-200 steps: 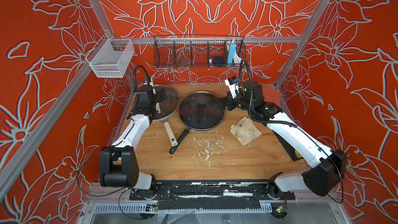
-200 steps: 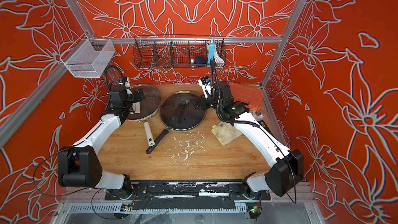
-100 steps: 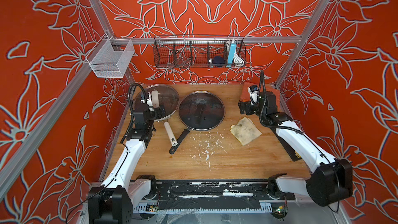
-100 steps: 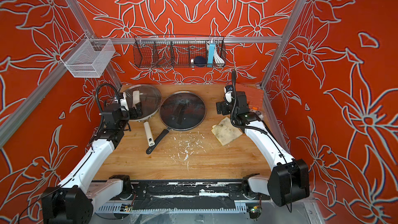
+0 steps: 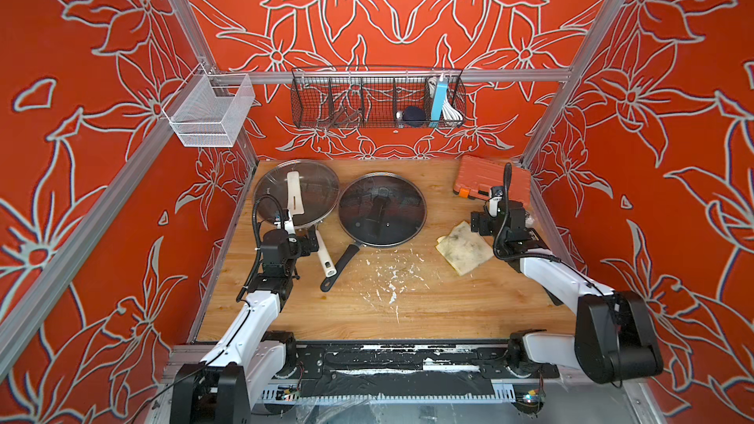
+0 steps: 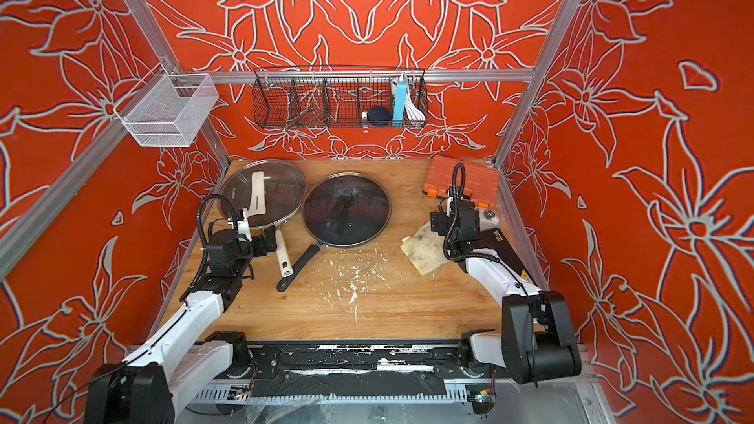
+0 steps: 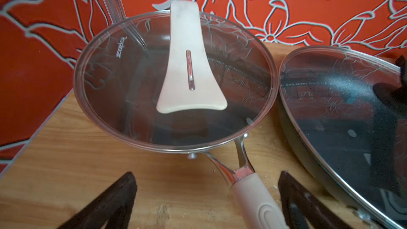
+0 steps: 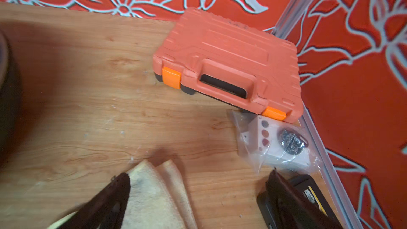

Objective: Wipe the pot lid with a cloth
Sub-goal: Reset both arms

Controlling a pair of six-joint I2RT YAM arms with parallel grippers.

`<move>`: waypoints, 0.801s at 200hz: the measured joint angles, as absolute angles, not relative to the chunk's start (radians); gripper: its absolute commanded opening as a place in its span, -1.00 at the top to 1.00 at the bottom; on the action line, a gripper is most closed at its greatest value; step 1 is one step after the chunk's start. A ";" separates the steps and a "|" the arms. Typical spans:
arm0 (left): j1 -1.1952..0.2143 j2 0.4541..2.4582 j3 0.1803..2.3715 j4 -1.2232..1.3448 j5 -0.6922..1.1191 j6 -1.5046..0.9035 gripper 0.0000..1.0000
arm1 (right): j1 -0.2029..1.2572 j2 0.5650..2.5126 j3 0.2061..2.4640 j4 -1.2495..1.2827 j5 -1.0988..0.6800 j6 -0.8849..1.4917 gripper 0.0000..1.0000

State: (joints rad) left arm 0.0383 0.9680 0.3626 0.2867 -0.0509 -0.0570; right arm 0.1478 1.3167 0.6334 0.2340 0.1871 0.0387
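Right wrist view: we find the right pincer [image 8: 198, 175] wide and empty, seemingly just above the cloth [image 8: 154, 199], not lined up for pickup.

I can read nothing for certain: the small white brand word on the clear lid [image 7: 132, 73] and the yellow label on the black box [image 8: 304, 183] are both too blurred for me.
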 measured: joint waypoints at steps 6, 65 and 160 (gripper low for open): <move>0.038 0.986 0.353 0.311 -0.051 -0.057 -0.99 | 0.142 1.324 0.625 0.246 0.194 0.039 -0.98; 0.039 1.134 0.295 0.573 -0.058 -0.064 -0.99 | 0.083 1.342 0.618 0.304 0.234 0.025 -0.98; 0.036 1.280 0.292 0.796 -0.055 -0.059 -0.99 | 0.045 1.294 0.480 0.406 0.211 0.028 -0.98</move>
State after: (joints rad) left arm 0.0364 1.2797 0.2916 0.7959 -0.0551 -0.0589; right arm 0.0452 1.2938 0.4801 0.4061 0.2111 0.0284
